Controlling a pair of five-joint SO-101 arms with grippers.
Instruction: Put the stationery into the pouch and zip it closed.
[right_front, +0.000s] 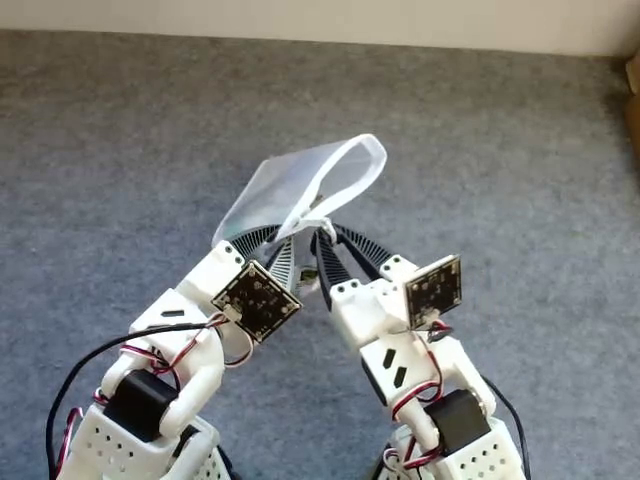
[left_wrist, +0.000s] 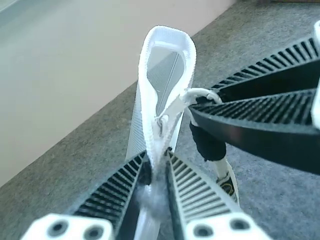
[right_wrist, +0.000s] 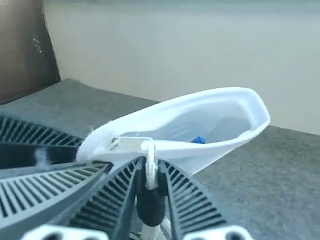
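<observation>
Aloft, pouch (right_front: 300, 185) rim between left fingers (left_wrist: 112, 192), zipper pull (right_wrist: 149, 167) between right fingers (right_wrist: 187, 200).

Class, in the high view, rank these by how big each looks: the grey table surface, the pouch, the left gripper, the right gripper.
1. grey table surface
2. pouch
3. left gripper and right gripper: they look alike, so unranked.

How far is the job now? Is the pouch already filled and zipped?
Done: a blue item lies inside the pouch. In hand: the left gripper clamps the pouch's edge, and the right gripper pinches the zipper pull. Remaining: the mouth gapes open, so the zipping is not yet done.
</observation>
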